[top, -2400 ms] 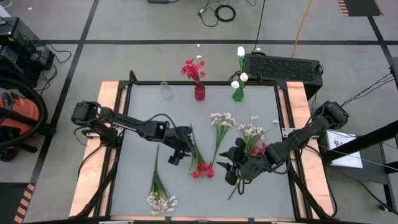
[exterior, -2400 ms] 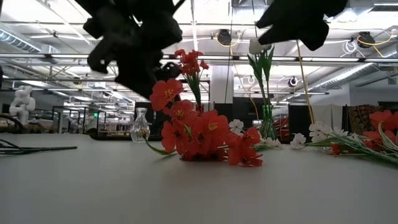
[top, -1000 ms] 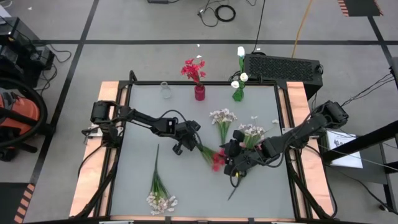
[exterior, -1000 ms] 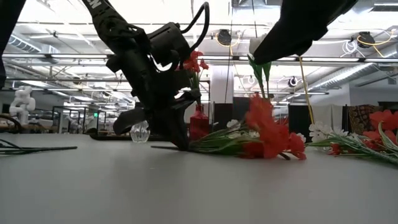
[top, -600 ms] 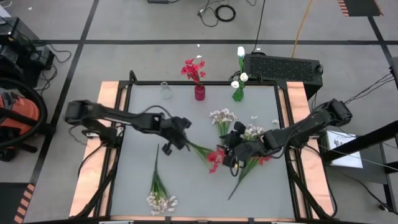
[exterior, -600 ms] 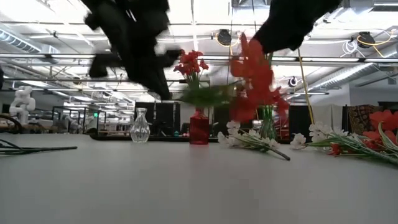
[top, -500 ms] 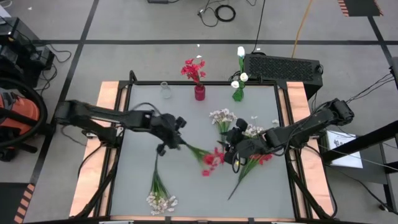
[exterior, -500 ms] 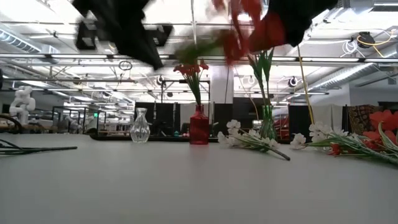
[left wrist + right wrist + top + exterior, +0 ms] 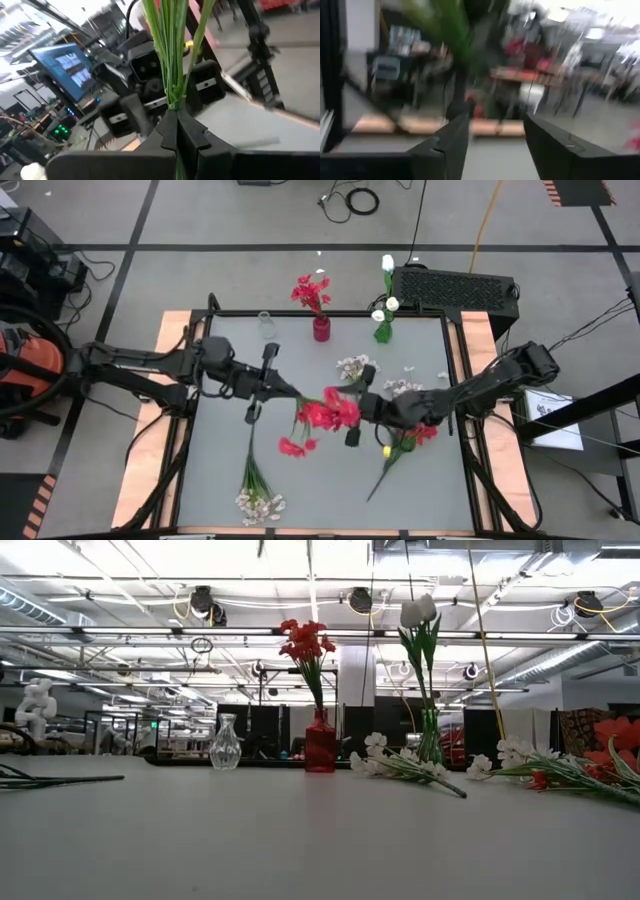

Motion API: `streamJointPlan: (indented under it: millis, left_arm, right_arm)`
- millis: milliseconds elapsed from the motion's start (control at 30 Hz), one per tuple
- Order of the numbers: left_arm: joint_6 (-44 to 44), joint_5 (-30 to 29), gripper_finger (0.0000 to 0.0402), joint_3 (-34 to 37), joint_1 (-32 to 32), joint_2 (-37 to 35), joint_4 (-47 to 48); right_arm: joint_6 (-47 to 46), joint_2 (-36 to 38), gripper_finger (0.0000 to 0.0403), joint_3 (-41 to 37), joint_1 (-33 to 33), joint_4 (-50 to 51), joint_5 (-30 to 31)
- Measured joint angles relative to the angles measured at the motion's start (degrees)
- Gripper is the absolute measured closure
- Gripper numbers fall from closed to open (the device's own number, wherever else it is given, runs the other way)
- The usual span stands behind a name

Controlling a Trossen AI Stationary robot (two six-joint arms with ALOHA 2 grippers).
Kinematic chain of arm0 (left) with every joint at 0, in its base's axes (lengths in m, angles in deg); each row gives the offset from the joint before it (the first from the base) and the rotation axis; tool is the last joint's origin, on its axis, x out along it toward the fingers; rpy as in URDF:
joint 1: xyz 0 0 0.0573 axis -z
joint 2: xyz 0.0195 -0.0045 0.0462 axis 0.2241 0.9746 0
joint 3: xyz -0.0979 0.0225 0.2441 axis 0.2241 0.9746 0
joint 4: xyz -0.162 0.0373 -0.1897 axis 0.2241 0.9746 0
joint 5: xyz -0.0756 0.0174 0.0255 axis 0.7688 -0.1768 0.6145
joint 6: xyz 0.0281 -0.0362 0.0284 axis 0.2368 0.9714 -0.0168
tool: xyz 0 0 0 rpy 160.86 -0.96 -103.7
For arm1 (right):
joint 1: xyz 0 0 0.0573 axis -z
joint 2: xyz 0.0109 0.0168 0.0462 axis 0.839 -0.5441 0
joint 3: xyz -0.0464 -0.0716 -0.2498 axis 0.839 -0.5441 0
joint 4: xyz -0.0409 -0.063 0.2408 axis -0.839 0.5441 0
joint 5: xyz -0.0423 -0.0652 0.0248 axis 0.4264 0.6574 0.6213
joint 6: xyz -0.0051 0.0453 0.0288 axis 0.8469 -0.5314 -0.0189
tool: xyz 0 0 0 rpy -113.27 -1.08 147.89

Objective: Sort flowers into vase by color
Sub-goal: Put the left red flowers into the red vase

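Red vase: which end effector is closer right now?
Right. The left end effector is above the middle of the table, holding the red flower stem; the right end effector is slightly closer to the red vase.

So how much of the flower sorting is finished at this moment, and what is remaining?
Done: red blooms stand in the red vase and white buds in the green vase; the clear vase is empty.
In hand: the left gripper is shut on a red flower stem, lifted above the table, with the open right gripper beside it.
Left: pale blossom stems and a red one lie on the table.
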Motion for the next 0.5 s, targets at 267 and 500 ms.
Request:
streamJointPlan:
  millis: [267,500]
  left_arm:
    - [4.50,-0.04,0.0401,0.00,0.00,8.26,-13.56]
    - [4.56,-0.37,0.0401,0.04,-0.40,13.35,-17.89]
  right_arm:
    - [4.73,-0.30,0.0134,0.00,-0.04,-12.41,-6.76]
    - [6.62,-0.28,0.0145,-0.02,0.04,-13.52,-6.63]
